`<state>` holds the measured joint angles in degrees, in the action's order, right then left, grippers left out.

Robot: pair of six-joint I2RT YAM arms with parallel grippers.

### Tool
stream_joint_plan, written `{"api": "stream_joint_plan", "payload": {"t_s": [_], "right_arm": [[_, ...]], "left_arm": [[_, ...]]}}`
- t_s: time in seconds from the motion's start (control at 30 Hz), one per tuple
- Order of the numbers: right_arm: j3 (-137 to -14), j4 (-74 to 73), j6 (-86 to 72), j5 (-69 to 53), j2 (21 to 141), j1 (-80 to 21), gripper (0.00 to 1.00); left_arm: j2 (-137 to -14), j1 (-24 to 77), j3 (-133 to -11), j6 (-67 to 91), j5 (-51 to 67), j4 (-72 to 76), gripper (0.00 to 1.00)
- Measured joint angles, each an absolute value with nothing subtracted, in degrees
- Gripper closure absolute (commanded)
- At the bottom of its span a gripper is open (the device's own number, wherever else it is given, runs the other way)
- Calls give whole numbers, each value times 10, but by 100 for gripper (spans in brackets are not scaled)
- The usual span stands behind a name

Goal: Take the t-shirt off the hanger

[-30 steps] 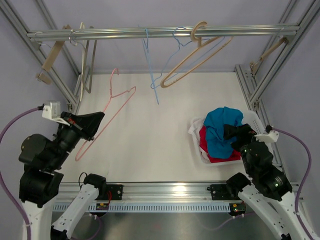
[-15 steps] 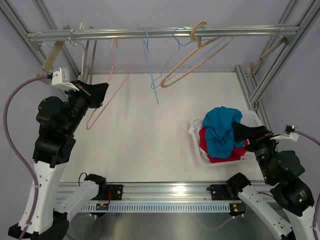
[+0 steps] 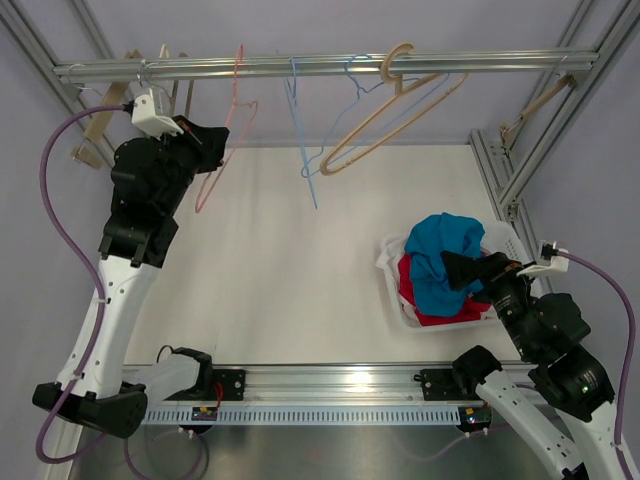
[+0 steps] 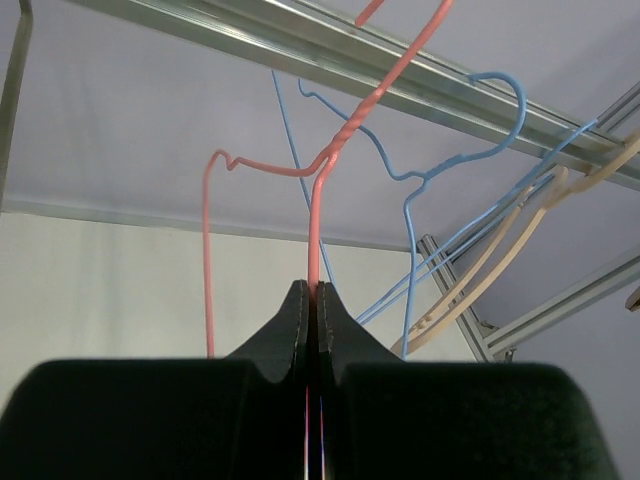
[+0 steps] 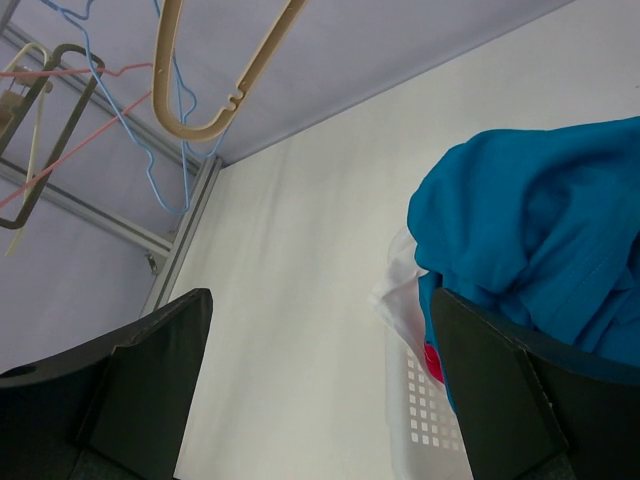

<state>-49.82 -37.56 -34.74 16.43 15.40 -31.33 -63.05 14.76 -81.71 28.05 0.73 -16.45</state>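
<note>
My left gripper is raised high at the back left and is shut on the wire of a bare pink hanger. The hanger's hook reaches the overhead rail; I cannot tell whether it rests on it. In the left wrist view the pink hanger runs up from between the closed left gripper. The blue t-shirt lies crumpled on top of the white basket. My right gripper stands open beside it, holding nothing. In the right wrist view, the blue t-shirt lies to the right.
A blue wire hanger and a beige hanger hang from the rail to the right of the pink one. A red garment lies under the blue shirt in the basket. More hangers hang at the far left and right frame posts.
My left arm has moved the pink hanger mostly level to the rail. The right gripper has opened wider and pulled back slightly from the blue t-shirt.
</note>
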Motion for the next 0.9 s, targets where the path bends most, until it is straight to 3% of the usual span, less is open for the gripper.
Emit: {"api": "stream_joint_plan", "payload": {"t_s": [0.37,0.8,0.9], "right_arm": [[-482,-374,-345,138,154,-313,1],[-475,-371,-347,123,156,-313,1],[-475,-371,-347,123,156,-313,1]], "left_arm": [[-631,99,-816,289,12,-137,100],[-603,89,-721,312,28,-88,100],[-595,89,-712,316,28,-79,82]]}}
